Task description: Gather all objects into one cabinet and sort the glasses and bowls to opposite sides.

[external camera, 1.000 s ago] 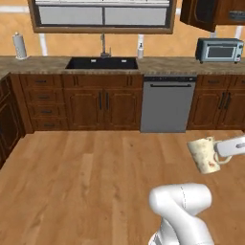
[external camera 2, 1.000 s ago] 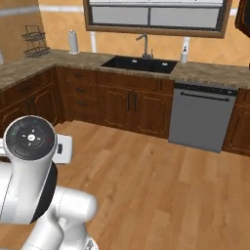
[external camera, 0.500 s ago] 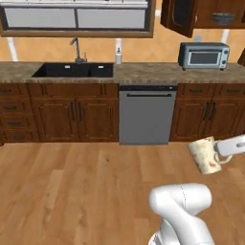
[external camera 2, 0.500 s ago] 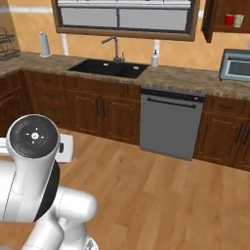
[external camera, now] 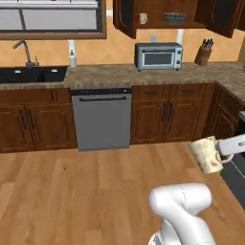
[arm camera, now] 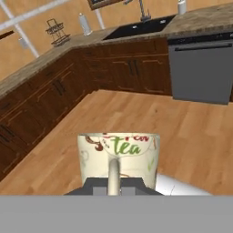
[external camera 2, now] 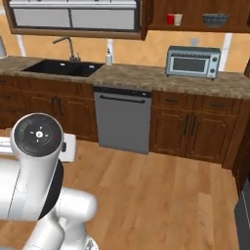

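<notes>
Hand view showed the gripper (arm camera: 113, 185) clamped tight on the handle of a cream mug (arm camera: 118, 159) with "tea" written on it, up above the wood floor (arm camera: 136, 118). High on the wall, the open cabinet (external camera 2: 195, 24) had a red mug (external camera 2: 170, 19), another cream mug (external camera 2: 178, 19) and the dark bowl (external camera 2: 215, 19) on its shelf.

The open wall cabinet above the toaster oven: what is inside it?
On the shelf of the cabinet stand a red mug, a cream mug beside it, and a dark bowl further right. Door panels hide the rest.
</notes>
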